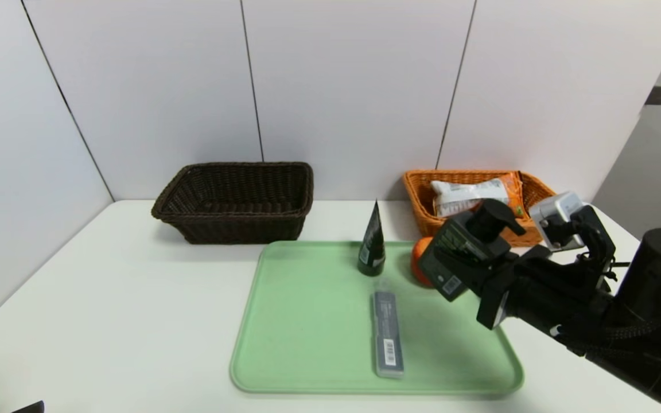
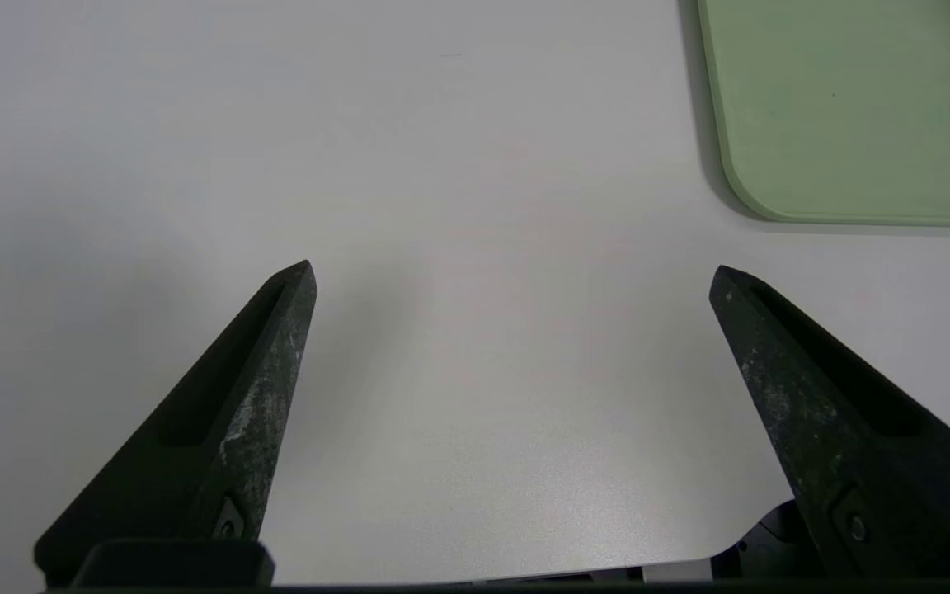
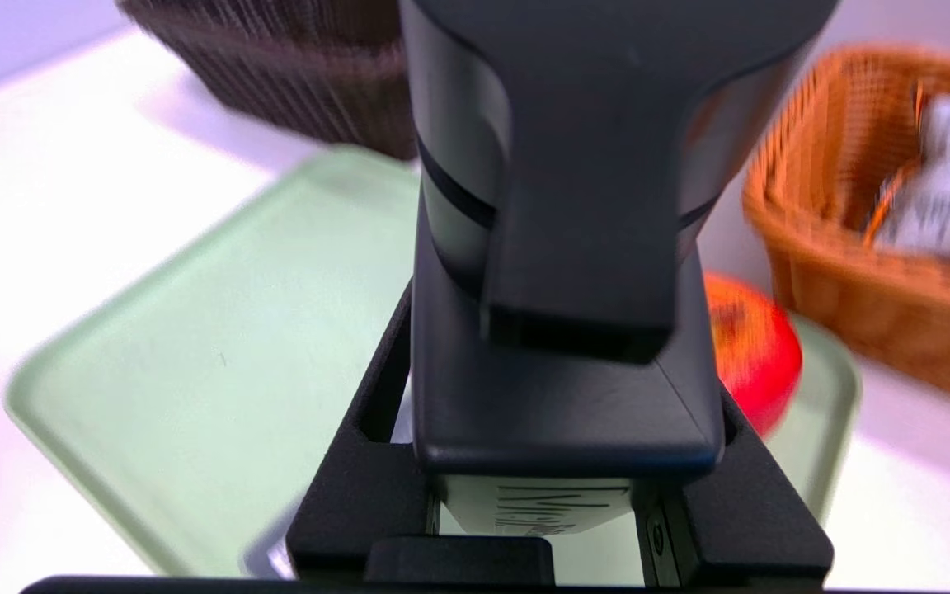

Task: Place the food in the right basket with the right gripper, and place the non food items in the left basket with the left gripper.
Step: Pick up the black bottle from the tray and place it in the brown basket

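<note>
At the right of the head view the right gripper (image 1: 479, 269) is clamped on the black square pump bottle (image 1: 461, 249), holding it tilted above the right edge of the green tray (image 1: 307, 367). This is a non-food item in the arm meant for food, so the sound course, as I judge it, is to keep the grip firm on the flat sides and set the bottle down upright where the left arm can reach it, well clear of the apple (image 1: 419, 261) just behind it. The left gripper (image 2: 512, 280) hangs wide open and empty over bare white table (image 2: 442, 165). The dark woven left basket (image 1: 236, 201) sits upper left, empty as far as can be seen; the orange-tan right basket (image 1: 422, 192), upper right, holds the crinkled snack packet (image 1: 468, 195). The glossy conical tube (image 1: 372, 244) stands upright on the smooth tray, and the slim grey case (image 1: 388, 332) lies flat.
</note>
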Robot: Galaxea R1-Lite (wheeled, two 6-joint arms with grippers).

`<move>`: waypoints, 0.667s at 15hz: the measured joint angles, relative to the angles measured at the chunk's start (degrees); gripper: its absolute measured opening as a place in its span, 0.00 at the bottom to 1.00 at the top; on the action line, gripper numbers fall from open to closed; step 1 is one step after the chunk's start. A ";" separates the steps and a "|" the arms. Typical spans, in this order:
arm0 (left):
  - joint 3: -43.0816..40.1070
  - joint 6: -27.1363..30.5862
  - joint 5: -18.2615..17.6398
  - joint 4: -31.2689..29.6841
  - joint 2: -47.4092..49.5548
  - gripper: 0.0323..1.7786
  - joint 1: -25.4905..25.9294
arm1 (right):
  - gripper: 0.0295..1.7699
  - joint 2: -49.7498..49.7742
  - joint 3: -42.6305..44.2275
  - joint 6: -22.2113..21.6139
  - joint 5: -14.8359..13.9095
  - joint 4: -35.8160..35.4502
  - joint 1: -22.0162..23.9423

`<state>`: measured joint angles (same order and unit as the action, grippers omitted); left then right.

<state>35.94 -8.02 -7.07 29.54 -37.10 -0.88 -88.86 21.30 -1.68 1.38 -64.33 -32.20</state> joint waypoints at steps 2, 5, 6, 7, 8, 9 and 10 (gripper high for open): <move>0.11 0.00 0.07 0.04 -0.05 0.95 0.00 | 0.34 0.49 6.60 -0.99 0.22 4.00 -0.22; 0.17 0.00 0.16 0.09 -0.16 0.95 0.00 | 0.34 0.44 20.81 -4.32 0.52 14.23 -2.15; 0.20 0.00 0.18 0.11 -0.20 0.95 0.00 | 0.34 -0.15 26.22 -5.36 0.73 18.27 -3.11; 0.20 0.01 0.22 0.11 -0.22 0.95 0.00 | 0.34 -1.24 31.10 -6.06 1.04 21.64 -3.96; 0.24 0.00 0.29 0.09 -0.22 0.95 0.00 | 0.34 -3.04 35.76 -6.52 1.26 24.22 -4.68; 0.33 0.01 0.35 0.09 -0.22 0.95 0.00 | 0.34 -5.44 40.66 -6.80 1.37 25.94 -5.32; 0.33 0.00 0.43 0.17 -0.22 0.95 0.00 | 0.34 -7.84 44.91 -7.00 1.43 27.15 -5.80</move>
<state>36.27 -8.02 -6.64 29.71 -37.32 -0.88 -96.70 66.21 -8.68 2.80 -37.18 -38.00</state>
